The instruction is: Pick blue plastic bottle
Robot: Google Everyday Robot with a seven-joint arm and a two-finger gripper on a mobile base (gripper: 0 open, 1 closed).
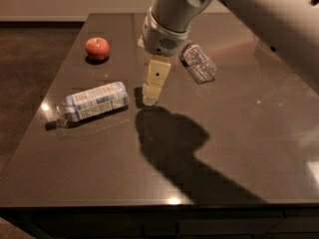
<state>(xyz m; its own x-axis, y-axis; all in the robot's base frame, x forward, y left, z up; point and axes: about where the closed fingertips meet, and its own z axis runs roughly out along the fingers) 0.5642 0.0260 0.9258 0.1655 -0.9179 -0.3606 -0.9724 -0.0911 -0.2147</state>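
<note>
Dark glossy surface is carrying the blue plastic bottle, which is lying on its side at centre left, its long axis running nearly left to right and its cap pointing toward the left edge. Just right of its base, the hand is hanging near the surface, pointing down from the arm reaching in from the upper right. Whether it is released or clenched cannot be told.

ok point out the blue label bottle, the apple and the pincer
large clear light-blue-labelled plastic bottle [97,99]: camera view, middle of its label
round red apple [97,48]: camera view, its middle
pincer [150,99]: camera view, its lower end, just right of the bottle
</note>
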